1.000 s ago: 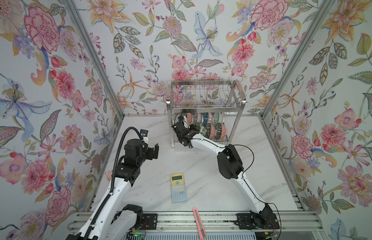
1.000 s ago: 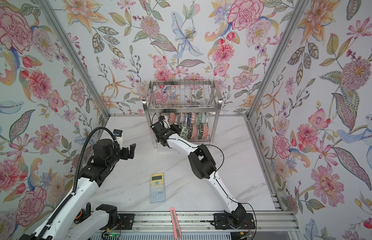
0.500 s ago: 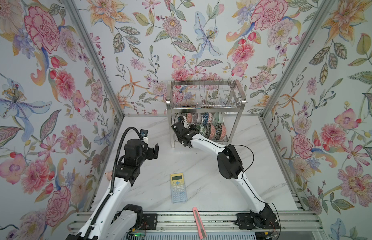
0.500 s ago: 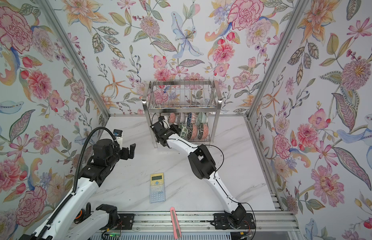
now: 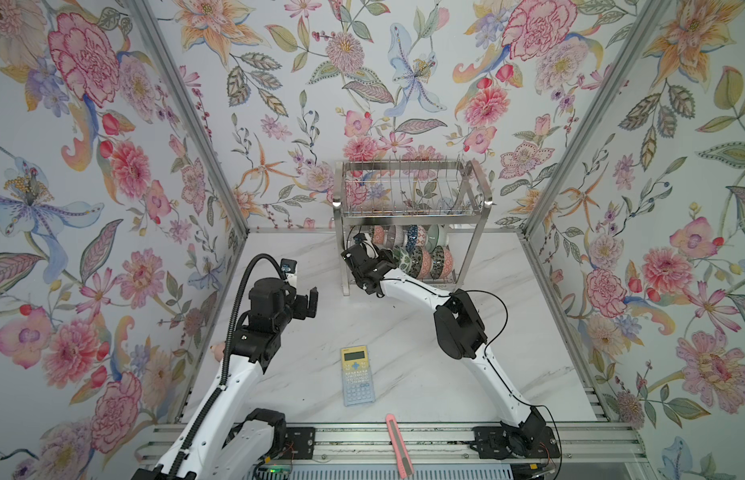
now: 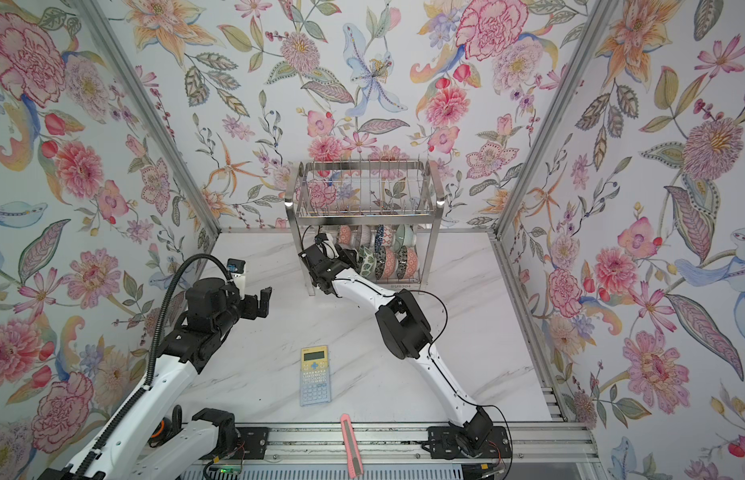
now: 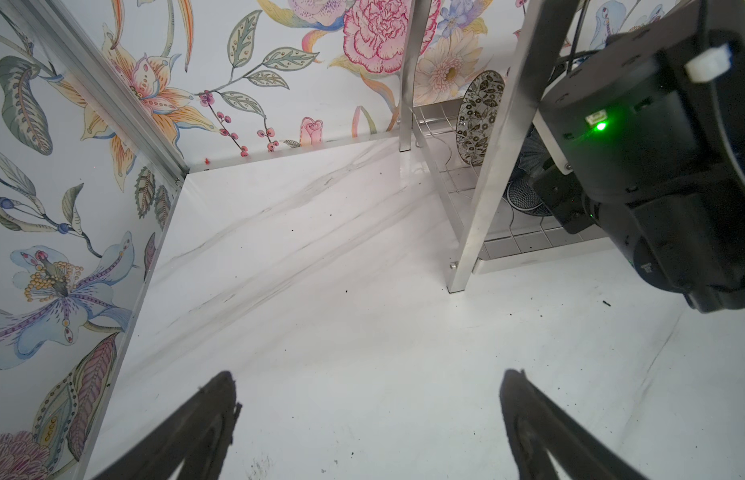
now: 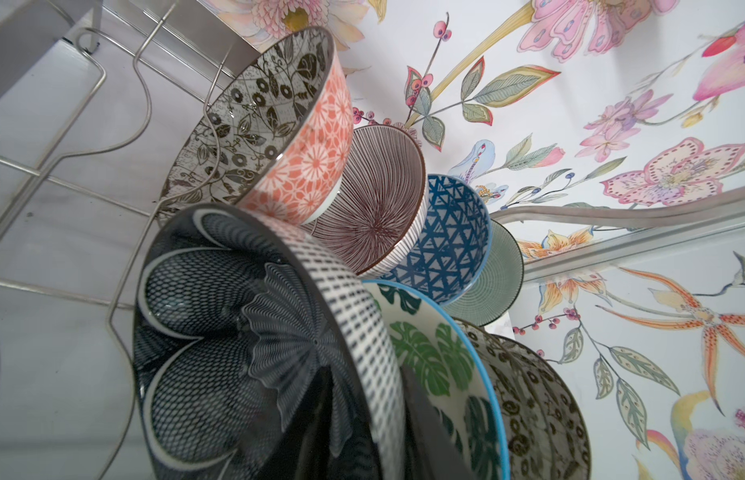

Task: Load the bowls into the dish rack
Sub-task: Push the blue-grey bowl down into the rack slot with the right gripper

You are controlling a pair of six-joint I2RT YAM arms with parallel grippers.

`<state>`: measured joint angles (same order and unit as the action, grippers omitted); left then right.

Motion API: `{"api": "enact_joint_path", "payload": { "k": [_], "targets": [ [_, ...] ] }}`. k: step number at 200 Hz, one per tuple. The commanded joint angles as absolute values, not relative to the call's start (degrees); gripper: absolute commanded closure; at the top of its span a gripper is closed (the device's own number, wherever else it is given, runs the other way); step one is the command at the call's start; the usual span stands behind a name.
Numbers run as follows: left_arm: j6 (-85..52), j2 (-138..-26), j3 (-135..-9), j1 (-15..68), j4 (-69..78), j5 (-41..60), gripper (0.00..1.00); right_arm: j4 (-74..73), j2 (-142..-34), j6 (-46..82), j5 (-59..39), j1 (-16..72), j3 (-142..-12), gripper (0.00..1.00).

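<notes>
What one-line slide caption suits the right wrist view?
Patterned bowls stand on edge, packed close on the wires of the dish rack, a dark petal-patterned bowl nearest the camera.
</notes>
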<state>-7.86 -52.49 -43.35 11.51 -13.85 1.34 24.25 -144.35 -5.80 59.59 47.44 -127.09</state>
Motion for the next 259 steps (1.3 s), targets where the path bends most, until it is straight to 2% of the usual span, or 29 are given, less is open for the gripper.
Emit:
{"api": "enact_joint_path", "payload": {
  "k": [1, 214, 242, 259],
  "targets": [
    [-7.1, -52.1, -42.5, 10.7, -13.4, 2.4, 0.01, 24.3, -143.5, -5.8, 59.6, 48.1, -128.4, 0.71],
    [-7.1, -51.9, -42.4, 10.5, -13.5, 2.4, 0.0, 24.3, -141.8, -5.4, 57.9, 48.4, -128.7, 0.54],
    [-7.2, -51.8, -42.4, 10.5, -13.5, 2.4, 0.0, 24.3, -141.6, -5.4, 57.4, 48.5, -128.8, 0.48],
    [-7.1, -51.7, -42.4, 10.5, -13.5, 2.4, 0.0, 24.3, -141.4, -5.4, 56.9, 48.6, -128.7, 0.42]
  ]
}}
